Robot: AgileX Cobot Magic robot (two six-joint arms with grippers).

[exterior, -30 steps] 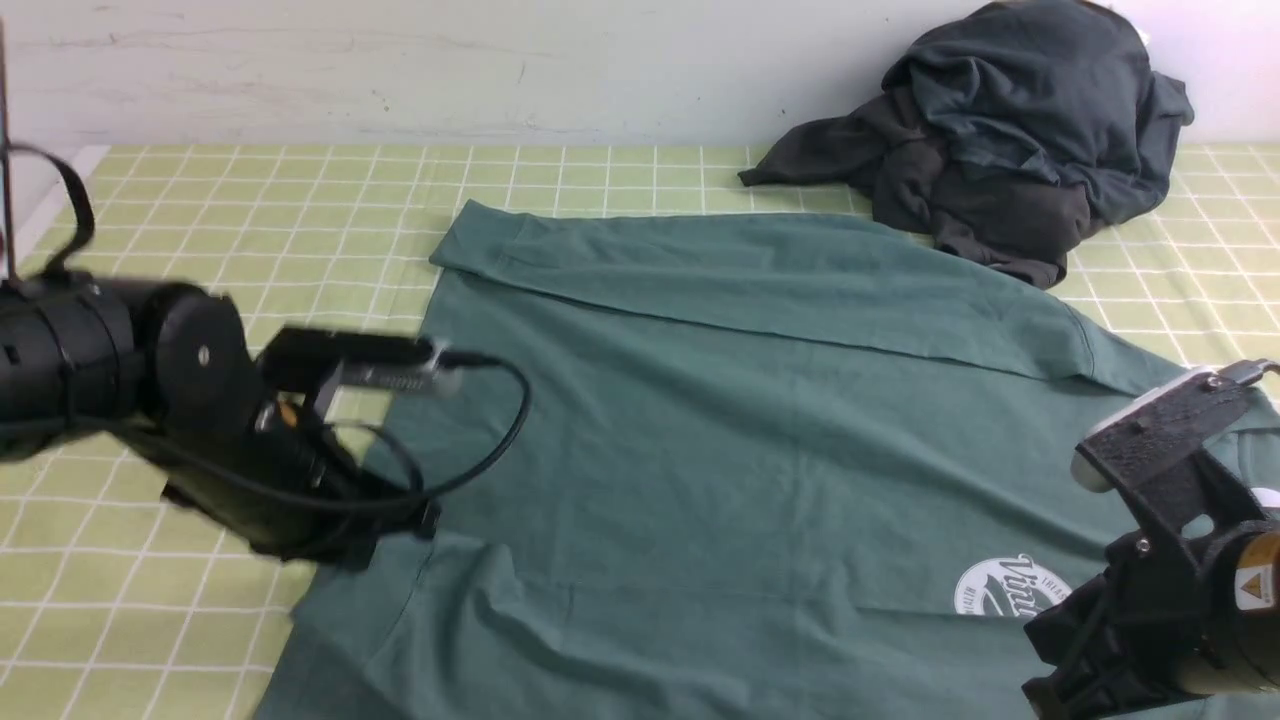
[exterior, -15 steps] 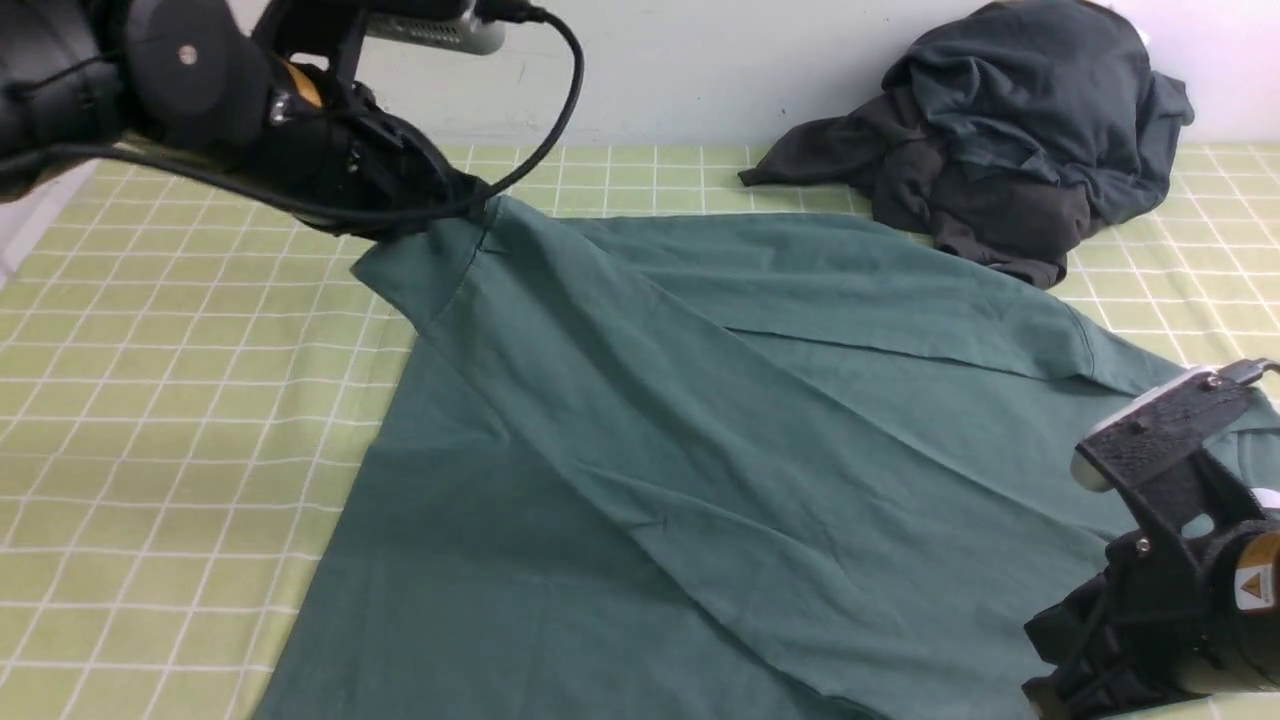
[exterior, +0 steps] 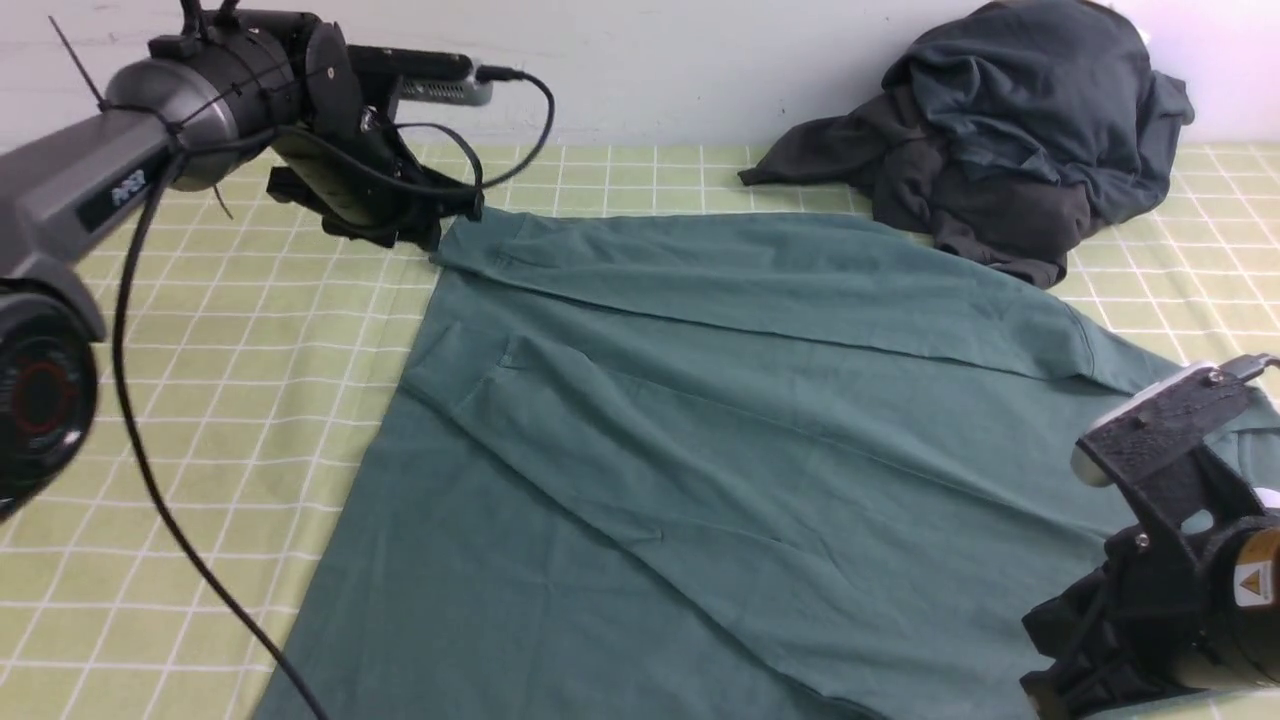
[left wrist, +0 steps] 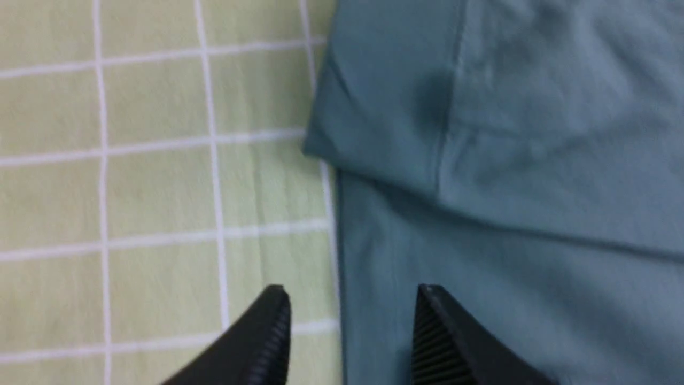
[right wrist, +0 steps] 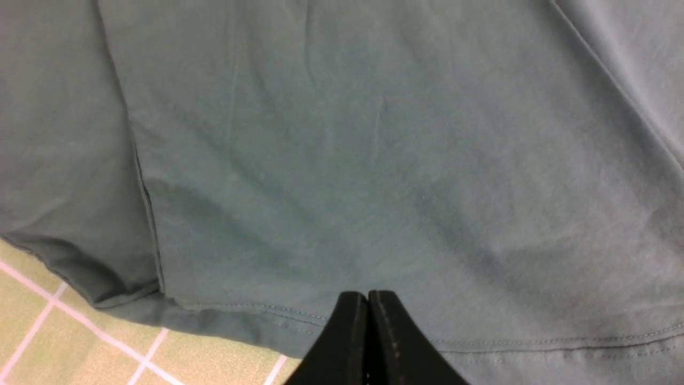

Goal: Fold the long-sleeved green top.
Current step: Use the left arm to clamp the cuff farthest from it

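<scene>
Cloth job. The green long-sleeved top [exterior: 760, 420] lies spread on the checked tabletop [exterior: 250, 330] and fills the centre to lower right of the front view. One sleeve [exterior: 760, 260] is folded along its upper edge, and a diagonal flap [exterior: 620, 500] lies over the body. A dark grey heap [exterior: 1010, 130] sits upper right, close to the top's far edge. It isn't my target.

My left fingers [left wrist: 435, 331] are at the top's corner, upper left in the front view. They are parted wide with nothing between them. In the wrist view one is over bare tabletop and the other over cloth, straddling the side edge.

My right fingers [right wrist: 367, 331], lower right, are pressed tight together at the hem [right wrist: 534, 342]. No cloth is pinched.

Handling guess: the jersey is light, soft and limp. It will probably sag, crease and drag on the tablecloth, and a lifted layer may pull the one below with it. The best holds are the hem, a seam or the sleeve corner, where doubled fabric gives some bite. Pinch deep and carry low.
</scene>
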